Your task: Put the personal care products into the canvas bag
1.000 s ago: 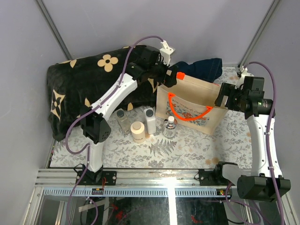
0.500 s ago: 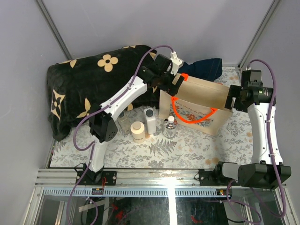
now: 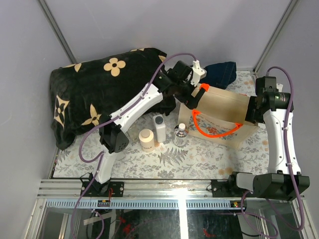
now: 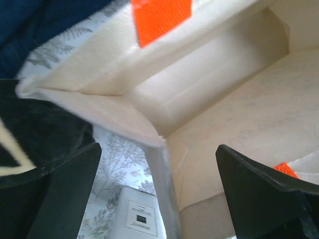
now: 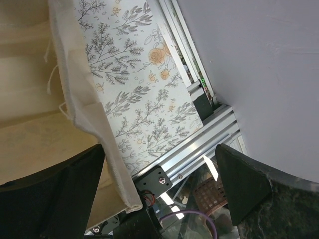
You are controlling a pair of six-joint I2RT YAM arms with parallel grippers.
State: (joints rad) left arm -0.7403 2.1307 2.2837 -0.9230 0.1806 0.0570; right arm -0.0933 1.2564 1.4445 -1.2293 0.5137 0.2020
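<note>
I see the floral-print surface (image 3: 199, 157) with the black blanket with cream flower motifs (image 3: 94, 89) heaped at its far left. The boxy beige canvas bag with orange loop handles (image 3: 219, 107) sits right of centre, between my arms. My left hand (image 4: 157, 147) is spread wide astride the bag's left rim corner. My right hand (image 5: 159, 147) is likewise released, straddling the right rim. The tall white bottle (image 3: 159, 128), clear faceted bottle (image 3: 181, 135) and squat beige jar (image 3: 146, 139) stand just left of the bag.
</note>
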